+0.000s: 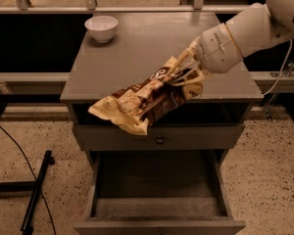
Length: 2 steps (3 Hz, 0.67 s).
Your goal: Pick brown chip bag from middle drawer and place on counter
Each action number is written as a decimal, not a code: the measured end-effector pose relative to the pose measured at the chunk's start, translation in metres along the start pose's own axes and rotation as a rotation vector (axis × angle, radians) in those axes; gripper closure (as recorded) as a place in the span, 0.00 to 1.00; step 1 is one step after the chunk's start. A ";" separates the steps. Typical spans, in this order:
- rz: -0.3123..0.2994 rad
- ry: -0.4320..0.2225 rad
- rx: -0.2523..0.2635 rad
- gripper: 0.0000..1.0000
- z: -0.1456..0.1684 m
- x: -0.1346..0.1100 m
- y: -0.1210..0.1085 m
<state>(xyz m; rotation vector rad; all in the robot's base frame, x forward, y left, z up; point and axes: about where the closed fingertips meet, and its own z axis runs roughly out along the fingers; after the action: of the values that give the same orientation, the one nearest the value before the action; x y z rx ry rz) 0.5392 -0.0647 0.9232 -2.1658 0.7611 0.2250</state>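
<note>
The bag (143, 100) hangs in the air, tilted. Its cream upper end is pinched between the closed fingers of the gripper (185, 75), and its lower end droops left, past the front edge of the counter (137, 53). The gripper sits just above the counter's front right part. The white arm (245, 31) reaches in from the upper right, angled down and to the left. The bag trails down-left from the gripper, across the dark slot under the counter and above a closed front with a knob (159, 140). Below, the drawer (157, 207) stands pulled out, its floor bare. A white bowl (102, 27) sits at the counter's back left corner, well apart from the bag.
</note>
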 end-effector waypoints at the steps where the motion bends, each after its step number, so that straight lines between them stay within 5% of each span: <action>1: 0.006 0.010 0.004 1.00 -0.002 0.003 -0.002; 2: 0.011 0.020 0.004 1.00 -0.002 0.005 -0.003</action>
<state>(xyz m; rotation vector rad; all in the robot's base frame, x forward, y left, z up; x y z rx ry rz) 0.5446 -0.0667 0.9249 -2.1630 0.7840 0.2079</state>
